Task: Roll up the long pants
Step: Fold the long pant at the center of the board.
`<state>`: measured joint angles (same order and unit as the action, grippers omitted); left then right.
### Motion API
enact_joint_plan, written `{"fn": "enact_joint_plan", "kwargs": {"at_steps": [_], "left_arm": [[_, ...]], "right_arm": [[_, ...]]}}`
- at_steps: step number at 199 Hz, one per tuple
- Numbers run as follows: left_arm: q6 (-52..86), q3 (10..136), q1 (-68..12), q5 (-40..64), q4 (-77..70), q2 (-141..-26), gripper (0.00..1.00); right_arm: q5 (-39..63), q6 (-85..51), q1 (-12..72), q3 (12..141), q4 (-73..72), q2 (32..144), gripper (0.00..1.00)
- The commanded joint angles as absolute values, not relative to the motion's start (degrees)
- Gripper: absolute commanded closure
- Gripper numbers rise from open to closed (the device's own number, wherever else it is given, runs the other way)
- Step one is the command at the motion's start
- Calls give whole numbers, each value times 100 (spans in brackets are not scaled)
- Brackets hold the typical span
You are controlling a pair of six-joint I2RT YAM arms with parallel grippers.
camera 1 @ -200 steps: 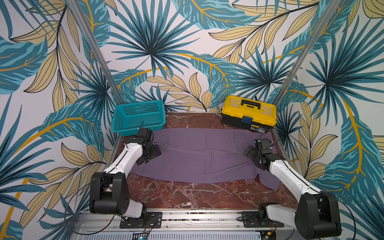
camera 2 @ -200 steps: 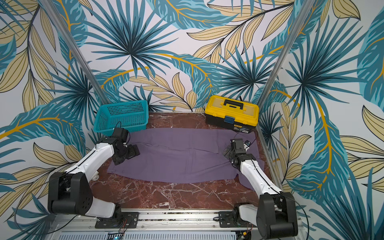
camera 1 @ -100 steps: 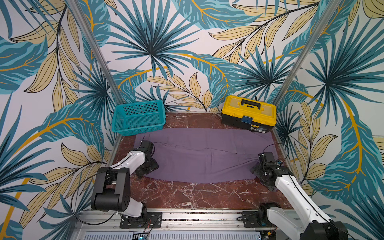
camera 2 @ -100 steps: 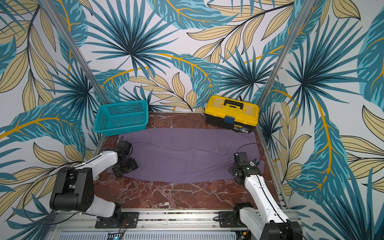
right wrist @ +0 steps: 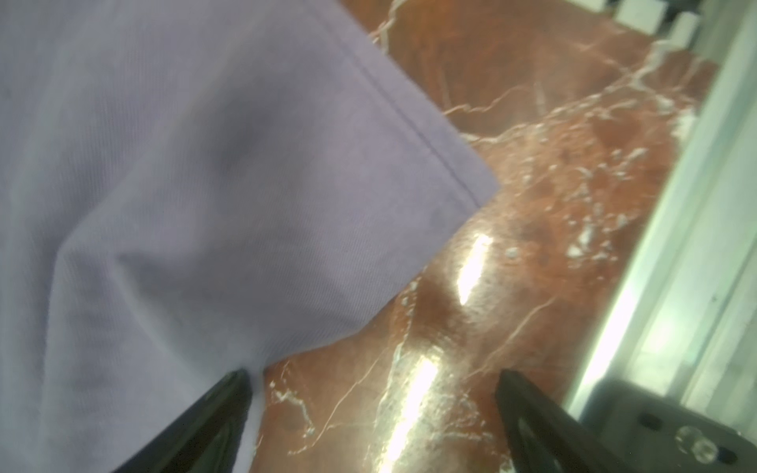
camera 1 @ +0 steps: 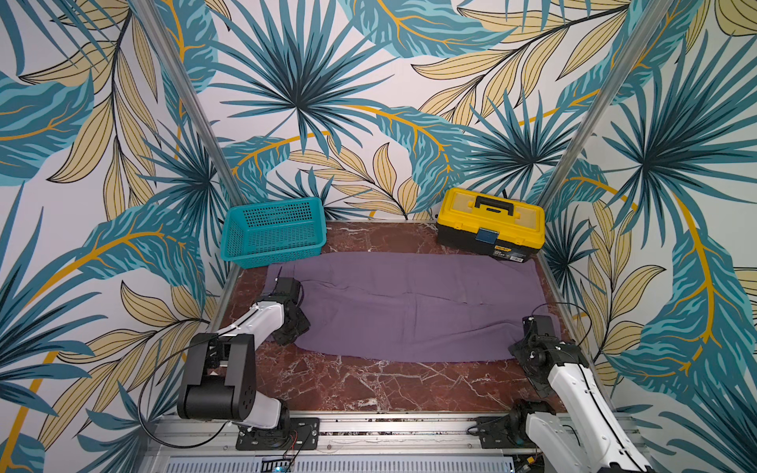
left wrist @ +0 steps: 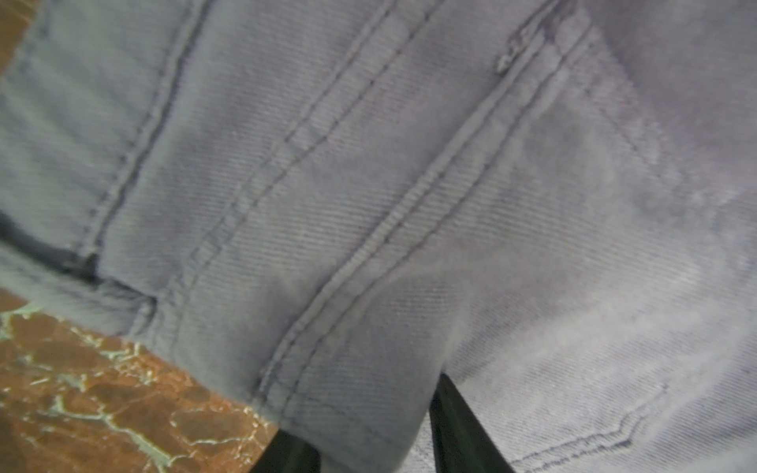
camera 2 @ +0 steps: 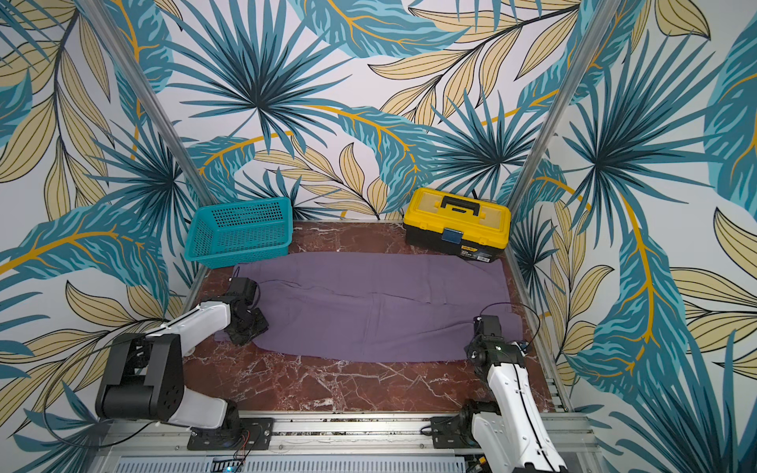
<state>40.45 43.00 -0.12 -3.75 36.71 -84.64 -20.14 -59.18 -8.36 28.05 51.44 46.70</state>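
The long pants [camera 1: 409, 305] are seen spread flat across the marble table [camera 1: 368, 385] in both top views. They are laid lengthwise from left to right, with the waist at the left and the leg hems at the right. Their far edge is found just in front of the teal basket [camera 1: 272, 233] and the yellow toolbox [camera 1: 489, 223], which are set at the far left and far right of the table. A bare strip of marble is visible along the near side.

The left gripper [camera 1: 291, 332] is positioned on the near left corner of the garment. In the left wrist view a stitched fold of the waist corner is seen raised between the two black fingers [left wrist: 458, 426]. They are still partly open around it, so the fabric is not yet pinched there.

The right gripper [right wrist: 377, 422] is placed at the near right corner, by the leg hem. Its jaws are held wide apart: one finger [right wrist: 213, 417] is set against the edge of the purple cloth, the other is over bare marble, and nothing is clasped between them. The hemmed corner of the leg is seen lying flat on the table just beyond the fingertips
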Motion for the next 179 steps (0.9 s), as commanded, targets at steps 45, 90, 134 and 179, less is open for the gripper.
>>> {"fn": "enact_joint_plan", "kwargs": {"at_steps": [45, 90, 134, 179], "left_arm": [[3981, 4133, 212, -169, 3621, -8743, 61], [3949, 4190, 215, -153, 3630, -8803, 61], [4014, 4210, 213, -86, 3560, -8920, 62], [4049, 4094, 212, -82, 3501, -8868, 62]], "right_arm": [[-2237, -5834, -1507, 3308, 5601, 5035, 1], [-2021, -5818, -2068, 3170, 5086, 5721, 3], [-2021, -5601, -2406, 2979, 4290, 6322, 8], [-2083, -5355, -2511, 3144, 3839, 6937, 17]]}}
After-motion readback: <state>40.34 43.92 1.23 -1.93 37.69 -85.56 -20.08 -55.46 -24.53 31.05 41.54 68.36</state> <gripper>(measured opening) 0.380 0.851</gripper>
